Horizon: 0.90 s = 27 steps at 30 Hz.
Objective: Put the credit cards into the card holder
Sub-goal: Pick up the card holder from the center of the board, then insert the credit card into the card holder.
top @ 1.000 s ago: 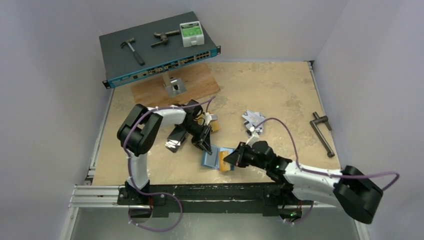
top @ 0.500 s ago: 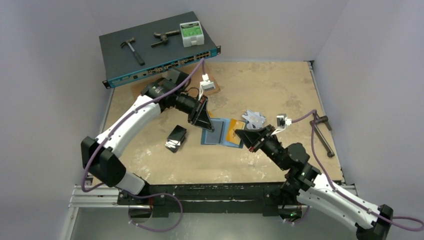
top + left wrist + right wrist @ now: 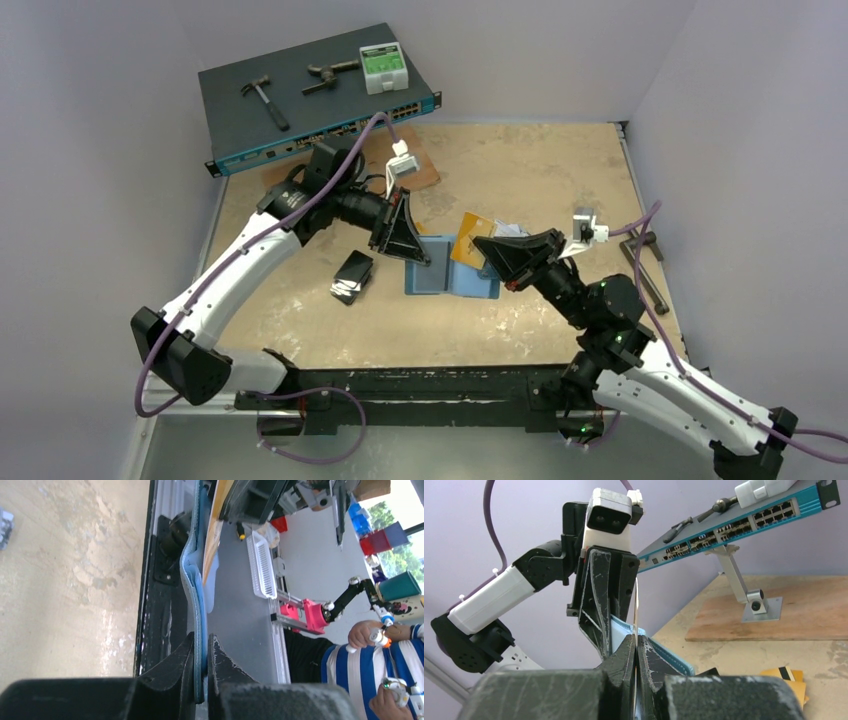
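Grippers: left gripper (image 3: 421,257) (image 3: 201,642) is nearly shut, pinching the left edge of the card holder (image 3: 445,272) (image 3: 193,580) (image 3: 622,629). Right gripper (image 3: 479,243) (image 3: 636,643) is fully closed on a thin gold card (image 3: 472,225) (image 3: 217,515) (image 3: 636,605), seen edge-on between its fingers.
Holder: spread open near the table's middle, between the two grippers. I cannot tell whether its underside touches the table (image 3: 560,180).
Holder contents: the inner face shows flat blue panels. The gold card crosses its far right corner, tilted, with its lower edge against the inner face. Whether it sits in a slot cannot be told.
Holder look: teal-blue, soft, with a slightly wavy edge in the left wrist view.
Loose cards (image 3: 511,231): a silver-grey heap on the table just beyond the right gripper.
Black stack (image 3: 352,277): on the table left of the holder, apart from it.
Far left: a network switch (image 3: 320,105) on a stand carries a hammer (image 3: 265,100) and a white-green box (image 3: 383,68).
Right edge: a dark clamp (image 3: 645,265) lies on the table.
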Available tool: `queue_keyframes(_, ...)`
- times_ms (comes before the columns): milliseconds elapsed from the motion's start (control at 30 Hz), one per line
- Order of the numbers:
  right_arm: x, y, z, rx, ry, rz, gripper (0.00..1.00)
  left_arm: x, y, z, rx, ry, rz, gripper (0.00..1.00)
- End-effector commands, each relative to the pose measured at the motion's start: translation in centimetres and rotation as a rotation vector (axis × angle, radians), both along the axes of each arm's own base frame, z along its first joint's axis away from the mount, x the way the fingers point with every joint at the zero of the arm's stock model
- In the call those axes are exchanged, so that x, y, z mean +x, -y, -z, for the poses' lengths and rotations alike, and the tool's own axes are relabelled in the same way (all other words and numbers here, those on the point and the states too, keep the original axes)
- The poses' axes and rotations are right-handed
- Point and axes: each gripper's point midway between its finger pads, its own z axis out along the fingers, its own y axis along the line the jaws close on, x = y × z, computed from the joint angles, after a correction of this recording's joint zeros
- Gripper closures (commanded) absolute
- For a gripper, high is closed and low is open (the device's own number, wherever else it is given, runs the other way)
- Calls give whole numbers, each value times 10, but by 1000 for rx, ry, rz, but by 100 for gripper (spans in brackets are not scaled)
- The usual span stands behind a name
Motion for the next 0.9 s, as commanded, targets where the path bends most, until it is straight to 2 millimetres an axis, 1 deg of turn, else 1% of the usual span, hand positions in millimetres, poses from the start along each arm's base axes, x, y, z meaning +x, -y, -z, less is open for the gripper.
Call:
queue_keyframes(0,-1,-3,-10,-30,47,-5,100,-9,5,-50,-151,22,27,100)
queue_keyframes(300,1,-3,-5,-47,28,7,100,-6,7,-57,-169,18,-5,100)
queue_keyframes(567,3,-11,9,-70,0,-12,100,4,7,-59,-176,4,-49,100)
queue_keyframes(867,5,-12,25,-90,-49,-12,100,3,5,-65,-192,8,-48,100)
